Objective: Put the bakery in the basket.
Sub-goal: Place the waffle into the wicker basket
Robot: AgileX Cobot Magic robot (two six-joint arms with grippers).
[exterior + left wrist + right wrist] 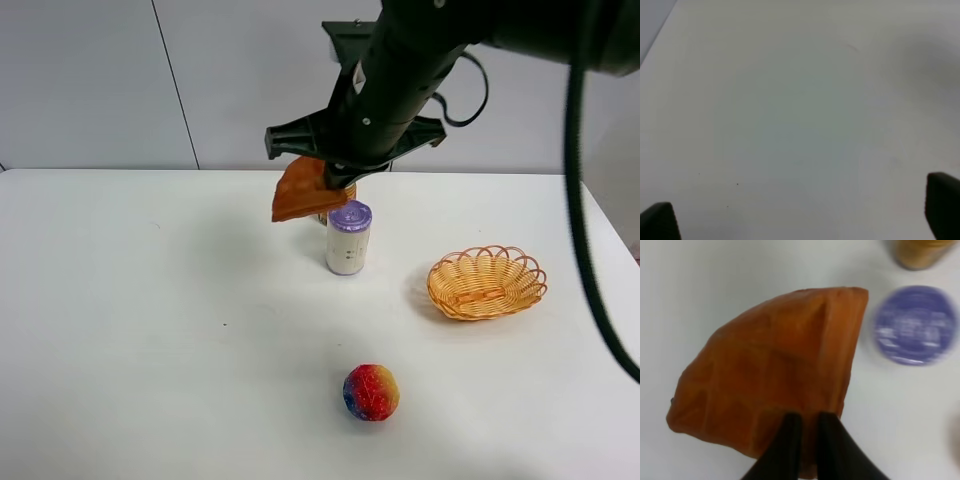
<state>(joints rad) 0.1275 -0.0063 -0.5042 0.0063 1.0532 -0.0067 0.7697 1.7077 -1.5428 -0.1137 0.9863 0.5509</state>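
Tabletop (pixel 150 330): plain white, with a pale wall behind it.
Bakery (pixel 303 192): an orange-brown wedge with one rounded edge and a grid of shallow square dents. It is held up off the tabletop and tilted, with its narrow corner in the grip (pixel 775 375).
Right pincer (pixel 326 183): clenched on the bakery, its two black fingers (pixel 789 442) pressed close together on the wedge's edge.
Left pincer (pixel 800 217): released, its two dark tips wide apart over bare tabletop.
Can (pixel 349 238): white and upright with a purple lid, just beside the raised bakery.
Basket (pixel 470 305): tan wicker with a looped rim, right of the can and well apart from the bakery.
Ball (pixel 371 391): rainbow-coloured, near the front edge.
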